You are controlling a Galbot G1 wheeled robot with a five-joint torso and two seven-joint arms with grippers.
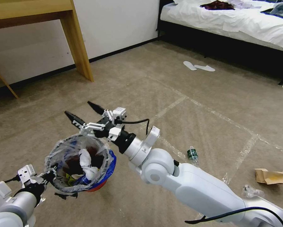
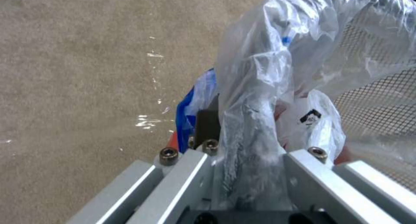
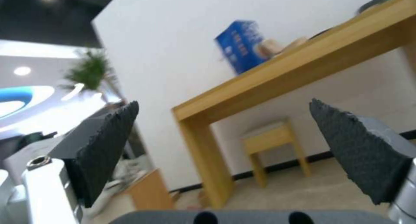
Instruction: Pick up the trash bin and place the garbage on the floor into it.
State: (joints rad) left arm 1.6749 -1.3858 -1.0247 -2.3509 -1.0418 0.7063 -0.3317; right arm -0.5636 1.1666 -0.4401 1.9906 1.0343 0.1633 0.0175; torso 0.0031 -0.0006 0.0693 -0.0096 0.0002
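Head view: finds the trash bin (image 1: 110,164) at seven o'clock, lifted clear of the floor (image 1: 210,104) and pinched at its near rim by the left gripper (image 1: 48,176). Left wrist view: confirms that grip, jaws clamped on the liner-covered rim with a bunch of the clear liner (image 2: 277,71) caught between them. Places the right gripper (image 1: 77,108) just past the far rim of the bin, toward nine o'clock, fingers spread and pointing away. Right wrist view: shows the black pads (image 3: 108,143) well apart with nothing between, looking out at a wooden desk (image 3: 303,71). Notes white tissue (image 1: 86,162) and other scraps already inside the bin. Spots more garbage on the floor: a green-label bottle (image 1: 192,153) at four o'clock, a brown paper bag (image 1: 271,176) farther out the same way, a clear crinkled scrap near it. Leaves aside the white slippers (image 1: 198,66) at one o'clock. Judges the bin light and fairly stiff, though hung from one edge and likely to tilt or swing; slick liner film under the jaws could let it slip. Judges the bottle light, smooth and prone to roll, best taken across its body. Judges the paper bag soft and crushable, best pinched at a raised fold.
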